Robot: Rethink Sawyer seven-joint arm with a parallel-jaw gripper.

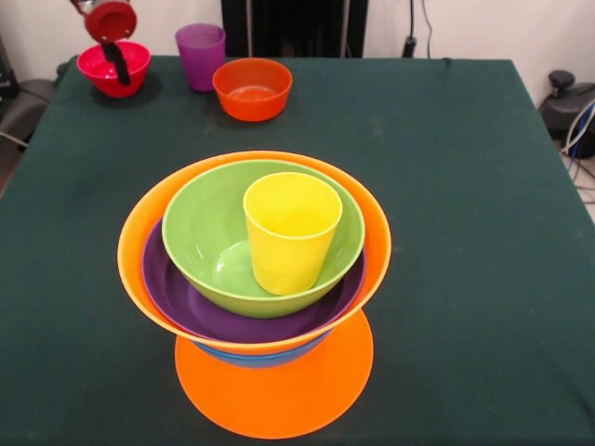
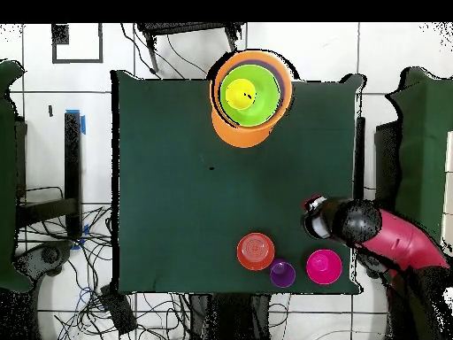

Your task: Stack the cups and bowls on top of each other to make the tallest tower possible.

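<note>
The opaque yellow plastic cup [image 1: 291, 232] stands mouth up, long axis vertical, inside the green bowl [image 1: 209, 243] atop the tower [image 1: 139, 243] near the surface's [image 1: 465, 186] front edge (front view). Far back, the pincer [image 1: 118, 63] hovers in front of the pink-red bowl [image 1: 135, 63]; its opening cannot be told.

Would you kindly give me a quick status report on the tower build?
Gripper in front of pink-red bowl, jaws unreadable. Tower standing, yellow cup in green bowl on top. Purple cup, small orange-red bowl unstacked. Nothing in the way.
</note>
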